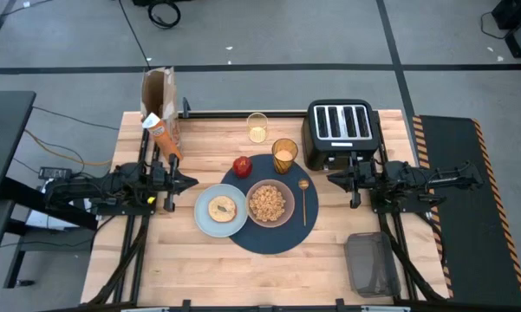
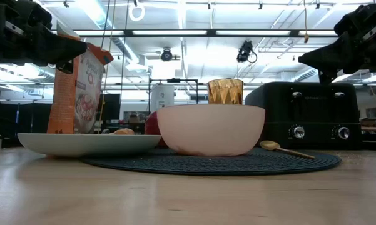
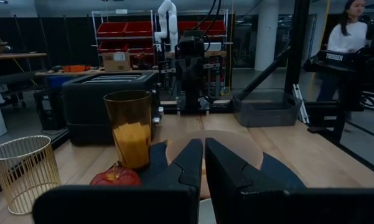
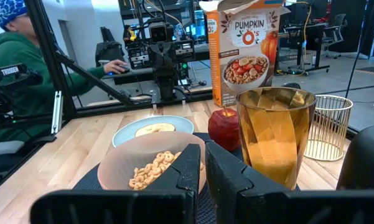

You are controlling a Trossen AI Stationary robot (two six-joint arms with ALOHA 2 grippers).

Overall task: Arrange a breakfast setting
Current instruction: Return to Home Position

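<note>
Your gold spoon [image 1: 303, 199] lies on the navy placemat's [image 1: 273, 241] right edge, scoop toward the toaster [image 1: 340, 130]. The left gripper [image 1: 193, 182] and right gripper [image 1: 329, 178] hover shut.

Bowl [image 2: 211, 130] on placemat [image 1: 273, 240] – plate [image 1: 205, 222] left, spoon [image 1: 303, 201] rt, toaster [image 1: 341, 130] behind

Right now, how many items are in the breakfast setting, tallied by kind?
Crockery: 2, plate, bowl
Food: 3, apple, bagel, cereal
Cutlery: 1, spoon
Glassware: 1, tumbler
Mats: 1, placemat
Total: 8
</note>
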